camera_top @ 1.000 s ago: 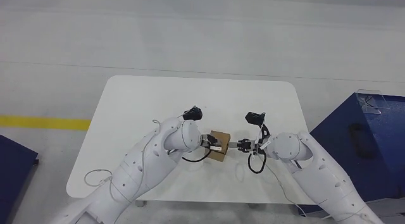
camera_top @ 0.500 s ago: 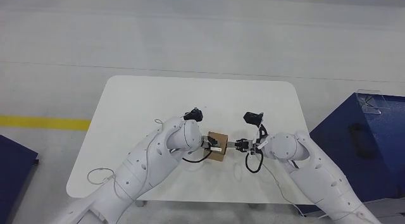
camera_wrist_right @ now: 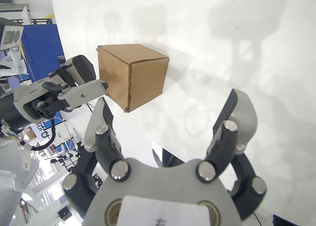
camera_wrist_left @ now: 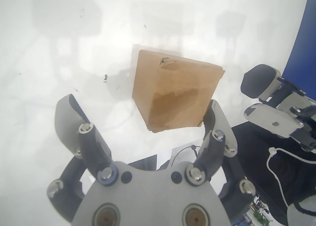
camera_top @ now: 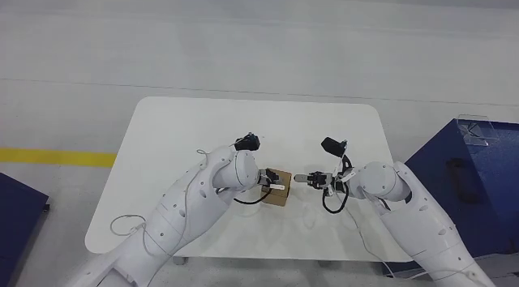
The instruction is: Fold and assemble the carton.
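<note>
Right wrist view: carton (camera_wrist_right: 132, 76) looks light, thin-walled, dentable; I'd clamp opposite flat faces. My left gripper (camera_wrist_left: 140, 107) open, against carton; right gripper (camera_wrist_right: 169, 102) open, apart.

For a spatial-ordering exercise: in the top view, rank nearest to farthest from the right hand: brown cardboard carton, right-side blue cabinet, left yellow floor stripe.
1. Brown cardboard carton, beside the right hand.
2. Blue cabinet, farther on the right.
3. Yellow floor stripe, far left.
</note>
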Action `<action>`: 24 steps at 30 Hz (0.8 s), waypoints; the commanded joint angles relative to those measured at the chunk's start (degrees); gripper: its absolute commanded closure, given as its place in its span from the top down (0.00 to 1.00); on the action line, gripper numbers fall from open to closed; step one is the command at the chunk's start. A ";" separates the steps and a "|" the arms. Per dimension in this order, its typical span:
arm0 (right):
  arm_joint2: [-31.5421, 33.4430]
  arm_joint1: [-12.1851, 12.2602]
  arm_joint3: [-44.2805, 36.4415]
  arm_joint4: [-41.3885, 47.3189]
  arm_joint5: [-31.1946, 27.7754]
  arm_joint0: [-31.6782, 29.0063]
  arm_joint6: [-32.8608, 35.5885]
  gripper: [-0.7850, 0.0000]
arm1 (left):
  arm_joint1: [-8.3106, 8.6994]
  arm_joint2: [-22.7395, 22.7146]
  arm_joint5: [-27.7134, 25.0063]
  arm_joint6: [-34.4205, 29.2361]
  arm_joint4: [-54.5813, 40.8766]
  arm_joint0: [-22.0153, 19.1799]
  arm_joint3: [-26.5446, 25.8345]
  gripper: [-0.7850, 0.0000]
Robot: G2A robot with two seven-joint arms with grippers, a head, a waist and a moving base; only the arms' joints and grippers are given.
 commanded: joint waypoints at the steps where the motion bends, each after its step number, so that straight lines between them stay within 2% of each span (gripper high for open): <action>1: 0.00 0.00 0.00 0.00 0.00 0.00 0.01 1.00 | -0.01 0.01 -0.01 0.01 -0.02 -0.01 0.02 1.00; 12: 0.00 0.00 0.00 0.00 0.00 0.00 0.01 1.00 | -0.01 0.01 -0.01 0.01 -0.02 -0.01 0.02 1.00; 14: 0.32 -0.09 0.05 0.81 -0.64 -0.53 -1.61 1.00 | 0.03 -0.36 -2.14 2.87 -0.20 1.22 -1.91 1.00; 16: 1.29 -0.38 0.98 1.99 1.87 -0.91 -6.58 1.00 | 0.40 -0.91 -6.48 8.08 -0.08 4.79 -7.05 1.00; 18: 2.48 -0.83 1.51 6.48 3.88 -1.39 -9.64 1.00 | 1.24 -0.38 -8.17 14.74 5.21 9.34 -12.70 1.00; 22: 4.00 -1.25 2.50 10.78 4.81 -2.47 -13.52 1.00 | 3.34 1.62 -7.37 30.21 20.00 21.23 -25.05 1.00; 24: 4.39 -1.44 2.57 12.56 4.82 -3.01 -14.38 1.00 | 4.39 3.15 -6.64 36.07 28.27 26.69 -29.41 1.00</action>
